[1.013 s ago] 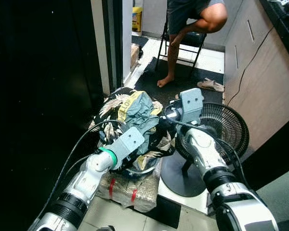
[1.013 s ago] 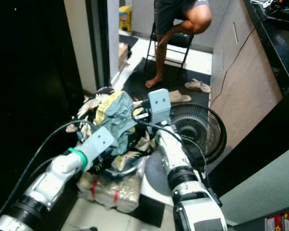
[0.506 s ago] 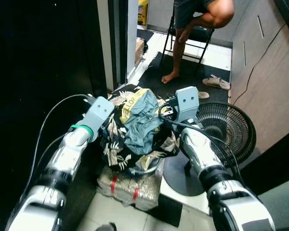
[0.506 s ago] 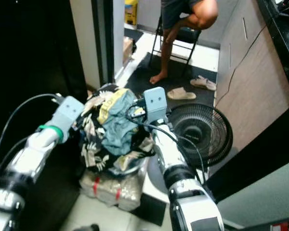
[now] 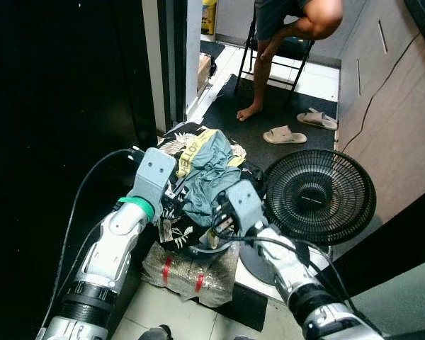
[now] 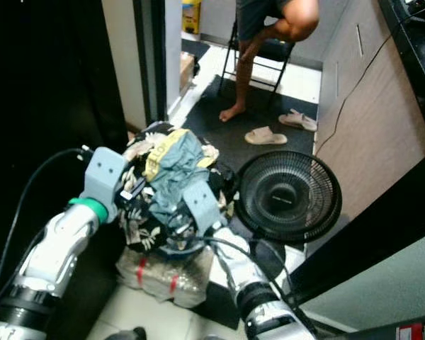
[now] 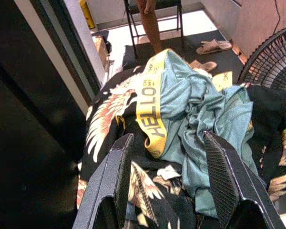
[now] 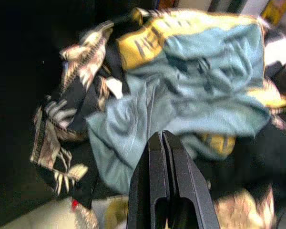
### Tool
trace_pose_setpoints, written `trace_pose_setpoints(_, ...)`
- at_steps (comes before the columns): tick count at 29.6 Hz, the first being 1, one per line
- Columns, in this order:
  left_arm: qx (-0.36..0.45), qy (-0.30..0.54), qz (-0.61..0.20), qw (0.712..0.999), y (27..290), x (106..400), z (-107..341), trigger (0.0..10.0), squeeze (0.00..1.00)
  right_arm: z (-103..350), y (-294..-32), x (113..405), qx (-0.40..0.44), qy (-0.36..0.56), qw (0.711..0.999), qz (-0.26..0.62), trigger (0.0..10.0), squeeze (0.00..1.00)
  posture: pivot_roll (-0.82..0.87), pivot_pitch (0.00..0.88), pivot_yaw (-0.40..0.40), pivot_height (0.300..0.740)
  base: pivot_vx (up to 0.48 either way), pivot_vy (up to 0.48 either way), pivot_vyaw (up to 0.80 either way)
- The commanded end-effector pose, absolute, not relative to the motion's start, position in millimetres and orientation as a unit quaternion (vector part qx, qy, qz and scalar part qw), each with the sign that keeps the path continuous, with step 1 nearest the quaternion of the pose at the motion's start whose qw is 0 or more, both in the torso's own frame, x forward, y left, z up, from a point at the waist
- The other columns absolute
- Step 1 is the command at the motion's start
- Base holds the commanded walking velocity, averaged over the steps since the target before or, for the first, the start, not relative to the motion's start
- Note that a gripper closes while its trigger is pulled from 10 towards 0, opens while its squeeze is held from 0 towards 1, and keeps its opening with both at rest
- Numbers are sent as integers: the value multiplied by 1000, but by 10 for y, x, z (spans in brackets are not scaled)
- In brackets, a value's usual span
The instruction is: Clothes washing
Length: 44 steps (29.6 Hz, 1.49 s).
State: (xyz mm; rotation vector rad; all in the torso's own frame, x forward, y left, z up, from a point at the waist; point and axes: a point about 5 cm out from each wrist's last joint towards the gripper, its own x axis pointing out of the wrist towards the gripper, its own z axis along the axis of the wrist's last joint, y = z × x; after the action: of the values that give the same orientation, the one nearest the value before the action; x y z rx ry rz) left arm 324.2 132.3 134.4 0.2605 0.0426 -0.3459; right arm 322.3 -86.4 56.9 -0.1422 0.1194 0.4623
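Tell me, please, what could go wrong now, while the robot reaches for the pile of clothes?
1. The left gripper is open over the clothes, and the right gripper is shut, so a grasp may catch only one loose layer and the rest may slide off.
2. The fan stands right beside the pile; the right arm or a dragged garment could knock it.
3. A person sits just beyond, so a wide swing is risky.

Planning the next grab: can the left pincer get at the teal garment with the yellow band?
Probably yes: the left pincer is open just short of the teal garment with the yellow band, which lies uncovered atop the pile.
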Motion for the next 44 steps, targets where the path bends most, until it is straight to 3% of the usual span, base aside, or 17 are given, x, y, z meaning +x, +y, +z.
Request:
trace_pose_setpoints(1,135,40,-147,979,1443,3241,1261,10000,0,457,-866,3227,7,120,974,193,10000,0,78,0,-15,740,0,0,0)
trace_pose_setpoints(4,138,49,-133,980,1528,3222,1249,10000,0,419,-792,3218,56,153,967,198,10000,0,81,0,-17,740,0,0,0)
trace_pose_setpoints(6,147,56,-109,981,1666,3193,1244,10000,0,432,-524,3113,24,138,943,303,10000,0,100,0,-30,740,0,0,0)
trace_pose_setpoints(8,147,56,-109,981,1666,3193,1244,10000,0,432,-524,3113,24,138,943,303,10000,0,100,0,-30,740,0,0,0)
trace_pose_setpoints(10,153,60,-85,983,1777,3177,1254,10000,0,473,-353,3056,-22,114,924,363,10000,0,112,0,-41,740,0,0,0)
trace_pose_setpoints(15,150,60,-63,985,1831,3186,1272,10000,0,647,-475,3305,-38,99,952,286,10000,0,116,4,-50,740,0,0,0)
trace_pose_setpoints(19,152,60,-63,985,1826,3187,1266,10000,0,709,-518,3376,-41,96,958,269,10000,0,119,6,-50,740,0,0,0)
trace_pose_setpoints(20,153,60,-63,984,1818,3187,1263,10000,0,775,-566,3450,-45,94,962,251,10000,298,124,8,-50,740,0,0,0)
trace_pose_setpoints(21,153,60,-63,984,1818,3187,1263,10000,0,775,-566,3450,-45,94,962,251,10000,298,124,8,-50,740,0,0,0)
trace_pose_setpoints(22,154,60,-64,984,1810,3185,1264,10000,0,833,-619,3513,-54,91,966,236,10000,1000,127,7,-51,740,0,0,0)
trace_pose_setpoints(28,155,58,-63,984,1814,3189,1284,10000,0,957,-888,3649,-63,81,978,184,10000,1000,130,5,-46,740,0,0,0)
trace_pose_setpoints(36,157,59,-65,984,1805,3200,1290,10000,0,974,-968,3677,-63,81,981,167,10000,1000,121,1,-37,740,0,0,0)
trace_pose_setpoints(37,157,58,-64,984,1802,3213,1303,10000,0,990,-971,3691,-63,82,981,164,10000,0,123,7,-39,740,0,0,0)
trace_pose_setpoints(44,138,57,-50,987,1837,3235,1353,10000,0,1098,-795,3730,-29,79,974,211,10000,0,132,27,-59,740,0,0,0)
